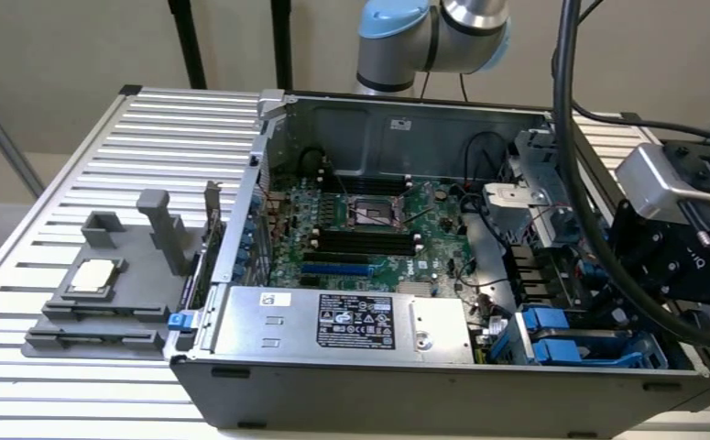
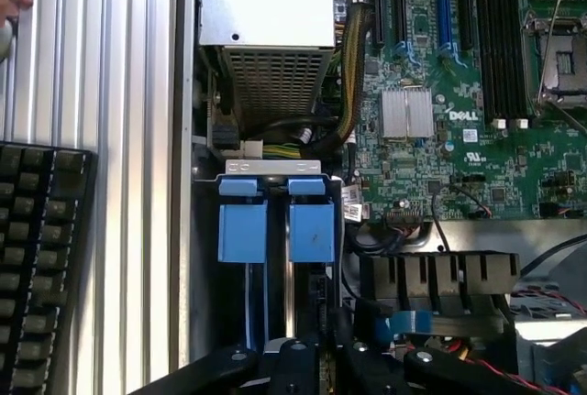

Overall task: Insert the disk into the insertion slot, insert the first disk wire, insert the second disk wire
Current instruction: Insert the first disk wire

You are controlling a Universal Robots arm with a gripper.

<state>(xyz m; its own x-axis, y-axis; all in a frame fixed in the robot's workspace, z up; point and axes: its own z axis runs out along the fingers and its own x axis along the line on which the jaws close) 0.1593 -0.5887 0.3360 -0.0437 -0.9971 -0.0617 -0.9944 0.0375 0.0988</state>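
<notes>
The claw (image 2: 316,358) is closed, holding nothing I can see, just above the drive cage (image 2: 275,168). The disk (image 2: 312,230), judged by its blue frame, looks seated there. Dropping lower, the tips could snag the cable bundle (image 2: 351,74) or knock the frame askew.

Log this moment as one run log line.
jaws: shut | position: over drive cage, near its blue tabs | disk seated: cannot tell | computer case: open
</notes>
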